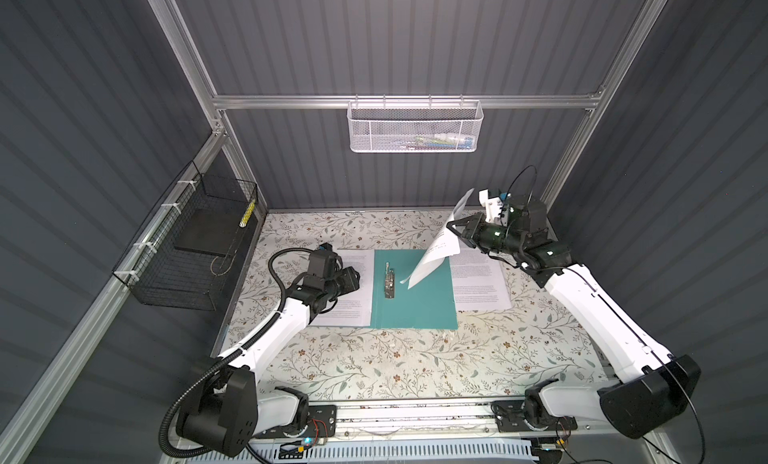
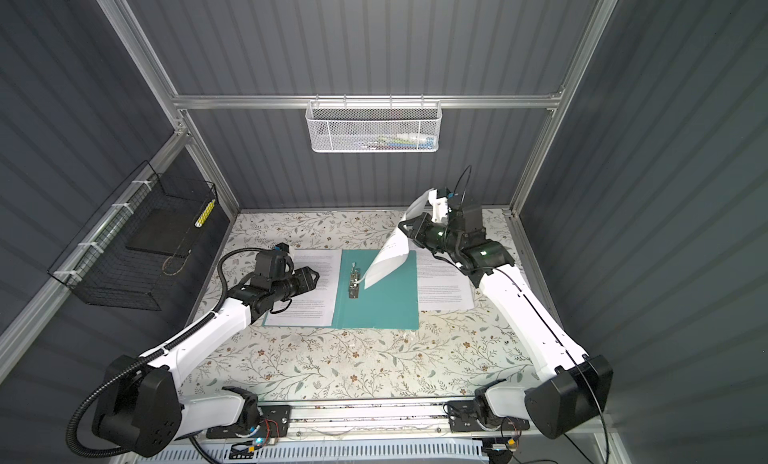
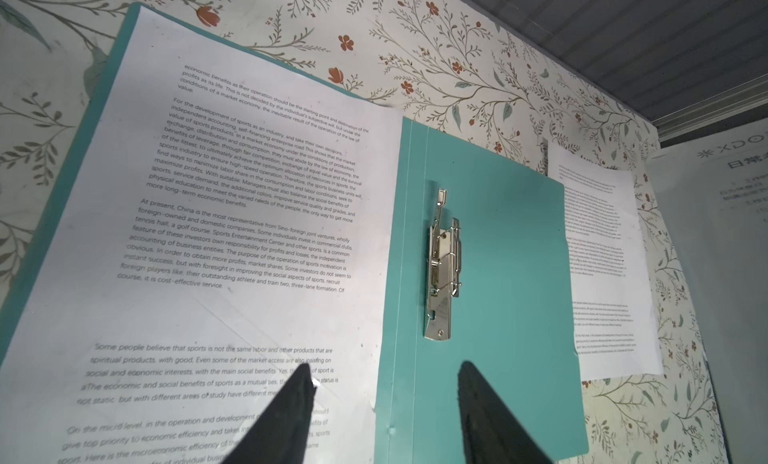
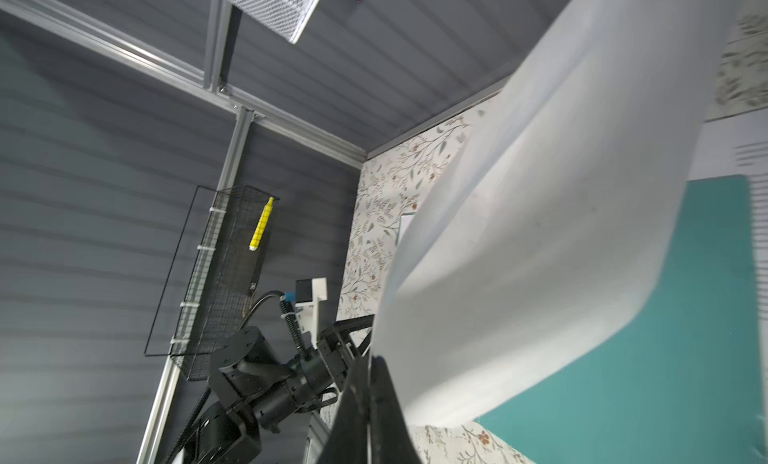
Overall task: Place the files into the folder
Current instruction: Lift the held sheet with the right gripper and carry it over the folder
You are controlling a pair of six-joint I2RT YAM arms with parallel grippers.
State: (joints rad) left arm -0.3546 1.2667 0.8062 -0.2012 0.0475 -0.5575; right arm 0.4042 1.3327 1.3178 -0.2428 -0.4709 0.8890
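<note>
Three files are in view, each a white sheet of dense black print. The folder [image 1: 415, 312] [image 2: 382, 312] lies open and flat in the middle of the flowered table [image 1: 415, 358]. Its metal clip [image 1: 388, 281] [image 3: 442, 266] sits just beside the spine on the right-hand leaf.

The left sheet [image 1: 353, 310] [image 3: 249, 192] lies flat on the folder's left leaf, and a strip of teal shows past its edge in the left wrist view. The right sheet [image 1: 478, 283] [image 2: 440, 287] lies flat on the table against the folder's right edge.

The lifted sheet [image 1: 436, 254] [image 4: 540, 254] hangs curled in the air above the far part of the right-hand leaf, with its lowest corner drooping near the clip. The right gripper [image 1: 451, 227] [image 2: 402, 225] pinches this sheet near its upper part, fingers closed flat on the paper.

The left gripper [image 1: 357, 279] [image 3: 384, 370] hovers low over the left sheet near the spine. Its fingers are partly apart and hold nothing.
</note>
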